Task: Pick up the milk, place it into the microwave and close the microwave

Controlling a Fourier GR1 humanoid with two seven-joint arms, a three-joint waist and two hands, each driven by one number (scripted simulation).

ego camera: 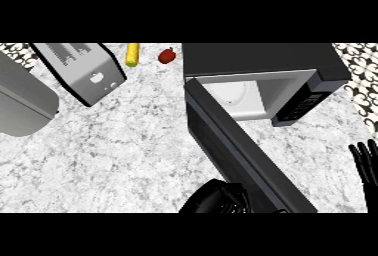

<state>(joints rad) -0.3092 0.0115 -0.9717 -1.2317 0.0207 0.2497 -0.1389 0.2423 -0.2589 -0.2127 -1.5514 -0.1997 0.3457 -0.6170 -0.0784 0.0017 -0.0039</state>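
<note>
**Microwave door open, milk out of sight**

Hands first: two of them show, both mine. My left robot hand (215,199) sits at the lower edge of the view, just beside the near end of the open microwave door (244,155), on its left. Its dark fingers are bunched together and curled, but I cannot tell whether they are closed round anything, or whether they touch the door. My right robot hand (365,162) rests at the right edge, fingers straight and up, holding nothing.

Milk: I cannot see it anywhere, neither on the surface (133,145) nor in the part of the oven chamber that shows. If my left robot hand hides it, the view does not tell.

One microwave (266,62) stands at upper right, black-cased, its pale chamber (240,95) open to view and its control panel (306,102) to the right of the chamber. The door swings out toward me in a long dark diagonal.

Farther out on the speckled surface: one toaster (85,70) at upper left, one yellow-green vegetable (132,54) and one red fruit (167,56) between toaster and microwave, and one grey rounded object (22,102) at the left edge.
</note>
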